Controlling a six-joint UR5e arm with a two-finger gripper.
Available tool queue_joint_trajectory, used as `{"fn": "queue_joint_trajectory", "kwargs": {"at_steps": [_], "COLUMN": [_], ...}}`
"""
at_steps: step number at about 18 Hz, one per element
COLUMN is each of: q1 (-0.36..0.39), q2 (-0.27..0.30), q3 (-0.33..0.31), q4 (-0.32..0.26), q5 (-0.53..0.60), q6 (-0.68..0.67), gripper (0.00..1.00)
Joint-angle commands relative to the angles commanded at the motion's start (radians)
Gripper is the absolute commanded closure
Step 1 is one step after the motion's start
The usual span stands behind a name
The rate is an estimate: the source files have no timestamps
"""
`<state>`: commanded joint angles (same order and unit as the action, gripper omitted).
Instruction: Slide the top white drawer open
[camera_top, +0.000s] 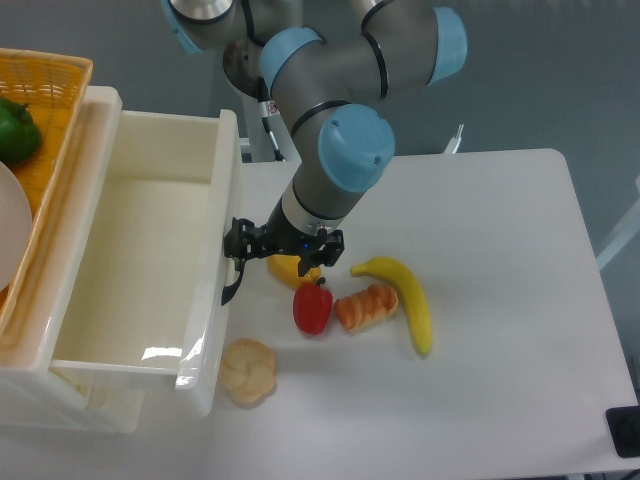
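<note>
The hand (240, 255) sits at the front panel of the top drawer (150, 270), its dark fingers at the black handle (232, 285), which curves down just below them; from this high view I cannot tell whether the fingers are pinched on the handle or merely hooked behind it, nor how wide they stand. The drawer is already drawn well out of the cabinet, its glossy white cavity showing bare to the floor, so the slide looks nearly or fully done. To finish well, the pull should run straight along the drawer's travel, toward the counter (500, 300), without any sideways push that could rack the box on its runners, and it should ease off before the drawer drops from its guides. Just past the hand lie a yellow piece (290, 270), a red pepper (312, 308), a croissant (366, 306) and a banana (405, 298); a bun (247, 371) rests just beside the drawer's front corner and is likely to be nudged by further travel. A wicker basket (50, 90) holding a green pepper (18, 130) sits on top of the cabinet.
</note>
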<state>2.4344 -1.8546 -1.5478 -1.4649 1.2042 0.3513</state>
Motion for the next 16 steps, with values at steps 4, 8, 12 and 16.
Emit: {"fn": "queue_joint_trajectory", "kwargs": {"at_steps": [4,8,12,16], "q1": [0.012,0.014,0.015,0.044], "q2": [0.006,0.011,0.012,0.032], "q3": [0.000,0.008,0.015,0.028], "q4": [-0.012,-0.023,-0.057,-0.055], "q5": [-0.011,-0.014,-0.012,-0.012], "q6": [0.000,-0.002,0.000,0.000], "gripper": [0.00,0.00,0.00,0.00]}}
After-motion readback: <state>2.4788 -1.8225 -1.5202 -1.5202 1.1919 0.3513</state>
